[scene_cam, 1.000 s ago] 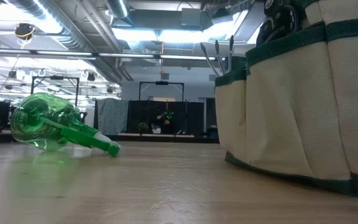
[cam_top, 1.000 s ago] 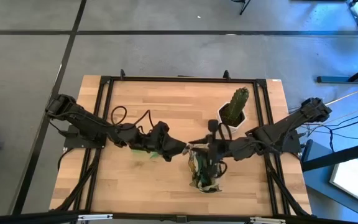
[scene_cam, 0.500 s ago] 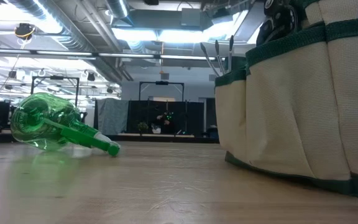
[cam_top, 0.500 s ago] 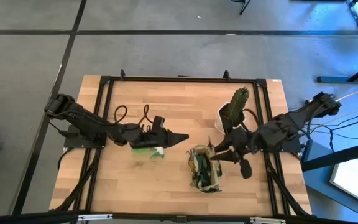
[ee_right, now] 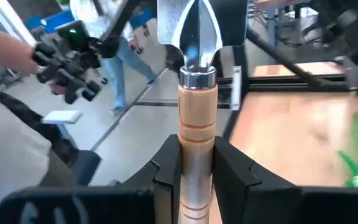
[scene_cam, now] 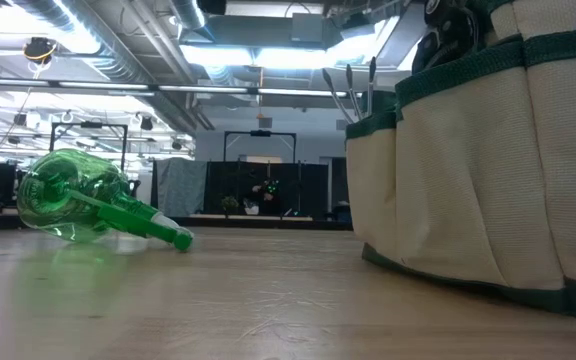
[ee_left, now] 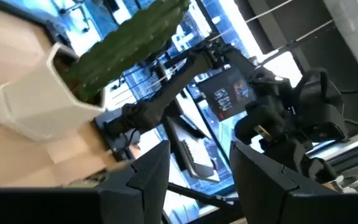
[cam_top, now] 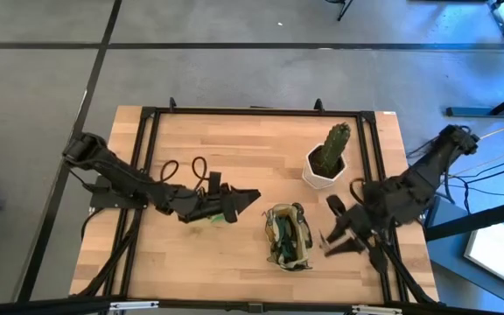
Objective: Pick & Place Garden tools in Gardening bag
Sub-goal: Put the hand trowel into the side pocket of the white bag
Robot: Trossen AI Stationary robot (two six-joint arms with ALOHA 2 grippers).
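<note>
The cream, green-trimmed gardening bag stands near the table's front middle, with tool handles sticking up from a side pocket. Right of the bag, above the table, my right gripper is shut on a trowel with a silver blade and a wooden handle. The green spray bottle lies on its side on the table, left of the bag. My left gripper hovers just beyond the bottle and points toward the right edge. It is open with nothing between its fingers. My right gripper pinches the trowel's wooden handle between its two fingers, a little below the metal collar. The fingers come nearly level from the table's right and lie across the handle. The blade sticks out crosswise to the fingers. The trowel is lifted clear of table and bag.
A cactus in a white pot stands behind the bag toward the far right. A black frame rail runs around the tabletop. Bare wood lies at the far left and near left. A person stands past the table's near edge.
My right gripper has drawn back from above the bag toward the table's right and near edges, rolling its wrist and carrying the trowel along. My left gripper has rolled and moved slightly toward the far edge, over the spray bottle, which has stayed where it lay.
</note>
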